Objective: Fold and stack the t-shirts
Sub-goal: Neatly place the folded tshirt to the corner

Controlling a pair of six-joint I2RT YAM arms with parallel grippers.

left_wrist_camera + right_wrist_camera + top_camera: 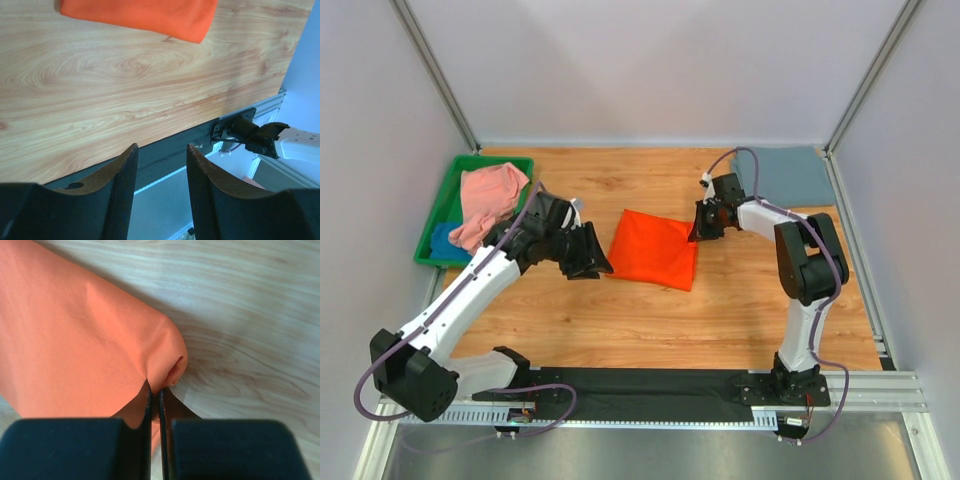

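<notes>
— Where do we see the orange shirt (653, 250)?

— It lies in the middle of the surface (620, 330) as a folded, roughly square pad, flat apart from one corner.

— Which corner?

— The one at its 2 o'clock. The right fingers (172, 410) are pressed together on a pinch of cloth there, and in the right wrist view we see the fabric bunch into a small rounded fold just ahead of the tips.

— And the left fingers (122, 185)?

— Spread, with nothing between them. From above we place them just beside the shirt's 9 o'clock edge. The left wrist view shows the shirt's edge, bare wood and the dark near rail past them.

— What about the other shirts?

— The pink shirt (488, 200) is heaped in the green tray (470, 160) at the surface's 10 o'clock, lying inside the tray's 3 o'clock rim. The blue shirt (442, 240) peeks out beneath it, inside the tray. The grey-blue shirt (785, 175) lies flat and folded at 1 o'clock, well apart from the orange one.
</notes>
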